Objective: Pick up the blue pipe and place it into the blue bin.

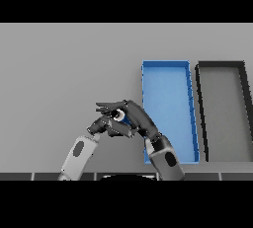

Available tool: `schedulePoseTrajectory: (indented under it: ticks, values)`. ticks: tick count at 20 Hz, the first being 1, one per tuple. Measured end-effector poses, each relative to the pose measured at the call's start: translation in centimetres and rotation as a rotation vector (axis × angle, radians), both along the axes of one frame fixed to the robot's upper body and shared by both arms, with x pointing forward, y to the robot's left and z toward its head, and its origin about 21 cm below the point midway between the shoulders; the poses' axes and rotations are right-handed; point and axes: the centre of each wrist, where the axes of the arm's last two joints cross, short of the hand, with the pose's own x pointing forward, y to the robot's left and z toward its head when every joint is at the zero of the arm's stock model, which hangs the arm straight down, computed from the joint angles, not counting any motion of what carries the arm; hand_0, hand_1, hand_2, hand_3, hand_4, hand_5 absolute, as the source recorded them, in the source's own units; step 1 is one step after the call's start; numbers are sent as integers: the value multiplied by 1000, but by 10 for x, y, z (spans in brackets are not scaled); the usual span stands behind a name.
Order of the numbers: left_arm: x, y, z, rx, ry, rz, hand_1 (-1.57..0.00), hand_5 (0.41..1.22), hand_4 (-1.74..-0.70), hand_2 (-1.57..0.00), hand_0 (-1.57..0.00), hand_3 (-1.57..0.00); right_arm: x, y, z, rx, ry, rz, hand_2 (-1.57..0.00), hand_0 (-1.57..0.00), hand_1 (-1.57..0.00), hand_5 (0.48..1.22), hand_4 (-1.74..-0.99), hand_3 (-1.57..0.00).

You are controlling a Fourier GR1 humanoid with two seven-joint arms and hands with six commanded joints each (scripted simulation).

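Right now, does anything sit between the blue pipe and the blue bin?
The right hand does. The blue pipe is in the right hand, and that hand lies between it and the blue bin.

Even, flat light — soft shadows under the hands [118, 118], no glare

A bare test workspace: a plain grey bench [59, 64] carries only 2 sorting bins, blue bin [168, 65] and black bin [220, 64].
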Motion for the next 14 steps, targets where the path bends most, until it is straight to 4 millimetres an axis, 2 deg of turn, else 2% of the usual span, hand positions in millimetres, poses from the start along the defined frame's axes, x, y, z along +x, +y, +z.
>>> schedulePoseTrajectory:
  ticks: [3,6,10,14]
  values:
    - [-1,3,-1,0,28,9,-114,647,-970,-110,-125,-99,-2,-2,-2,3,-27,-1,-1570,-1570,-1570,1219,-1740,-1569]
    - [-3,4,-1,6,65,20,-58,538,-955,-56,-63,-50,2,1,0,27,-6,2,-1570,-1570,-1570,1220,-1741,-1570]
    - [-3,3,-5,35,55,38,-23,482,-922,-22,-25,-20,0,-6,6,147,-14,35,-1571,-1571,-1571,1221,-1741,-1570]
    - [-1,6,-6,59,74,38,-9,456,-908,-9,-10,-8,4,-10,36,250,13,48,-1571,-1571,-1571,1221,-1741,-1571]
